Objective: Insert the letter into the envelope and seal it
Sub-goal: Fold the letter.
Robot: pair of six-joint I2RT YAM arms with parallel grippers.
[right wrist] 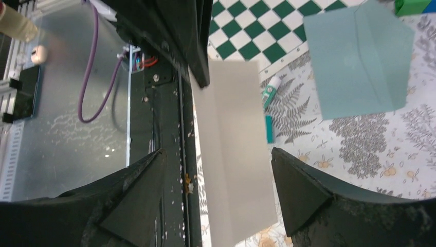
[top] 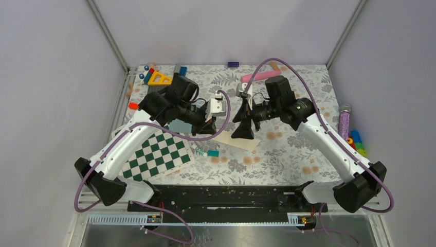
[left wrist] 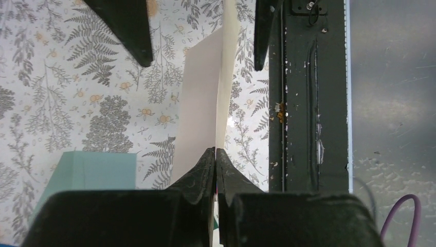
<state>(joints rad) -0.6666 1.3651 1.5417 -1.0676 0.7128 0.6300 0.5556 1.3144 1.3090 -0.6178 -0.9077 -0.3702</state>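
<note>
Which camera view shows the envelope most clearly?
The right wrist view. There the envelope lies flat, nearly whole, with its fold line visible. The left wrist view shows only one part of it, low on the left. In the top view the left arm hides most of it.

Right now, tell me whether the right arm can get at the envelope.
Probably not: the left gripper, shut on the letter, sits between the open right gripper and the envelope.
</note>
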